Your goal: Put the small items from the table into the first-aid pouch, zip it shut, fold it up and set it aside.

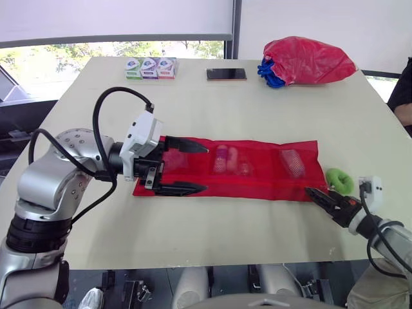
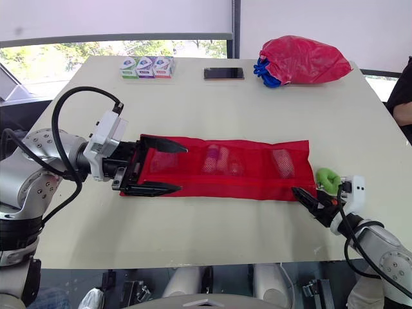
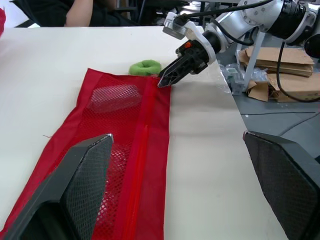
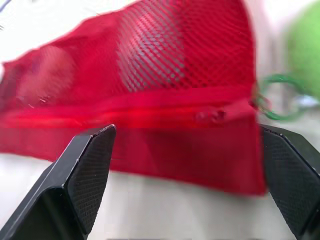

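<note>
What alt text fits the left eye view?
A long red mesh first-aid pouch lies flat on a cream table, the left gripper open across its left end. The right gripper points at its right corner, beside a green ring.

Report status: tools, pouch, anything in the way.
Left tool open, astride left end of red pouch. Right tool open at its near right corner. Pouch flat, unfolded. Green loop beside right end.

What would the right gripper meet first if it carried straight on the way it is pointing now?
Most likely the red pouch. The right gripper points at its near right corner, and its wrist view has the zipper end straight ahead. The green loop lies off to one side.
</note>
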